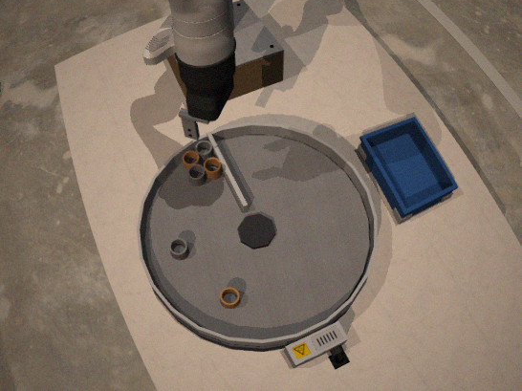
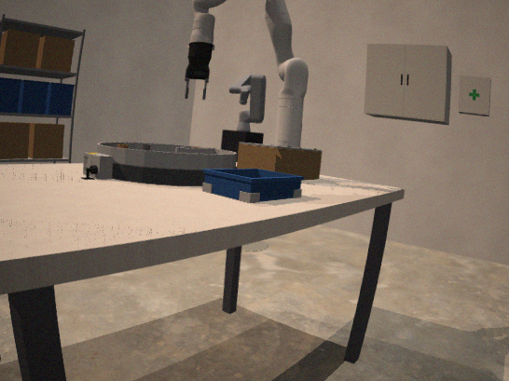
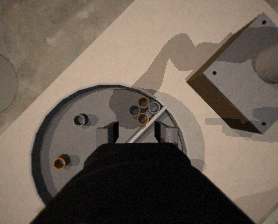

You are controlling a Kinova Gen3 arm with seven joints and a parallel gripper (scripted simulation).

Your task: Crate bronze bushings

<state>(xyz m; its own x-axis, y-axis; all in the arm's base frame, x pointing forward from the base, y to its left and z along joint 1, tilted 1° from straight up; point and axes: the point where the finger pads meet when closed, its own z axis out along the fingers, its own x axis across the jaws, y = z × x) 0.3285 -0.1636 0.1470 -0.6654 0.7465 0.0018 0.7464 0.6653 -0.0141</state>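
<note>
The turning table point(image 1: 306, 259) point(image 2: 163, 161) carries three bronze and three steel bushings. Two bronze bushings point(image 1: 207, 171) point(image 3: 143, 123) and two steel bushings point(image 1: 196, 182) point(image 3: 135, 110) are bunched at the rim beside the slanted bar point(image 1: 230, 175) point(image 3: 150, 124). A third steel bushing point(image 1: 179, 256) point(image 3: 81, 120) stands alone at the left, and a third bronze bushing point(image 1: 229, 306) point(image 3: 59, 168) stands alone near the front. My gripper point(image 2: 195, 98) point(image 3: 136, 129) is open and empty, high above the turning table's rim near the bunch. The blue crate point(image 1: 430, 202) point(image 2: 280, 189) is empty.
The arm's base block point(image 1: 255, 79) point(image 2: 298, 163) point(image 3: 240, 75) stands behind the turning table. A grey control box point(image 1: 315, 345) point(image 2: 103, 166) is at the turning table's front edge. The dark hub point(image 1: 257, 230) is at its centre, and a raised wall surrounds it.
</note>
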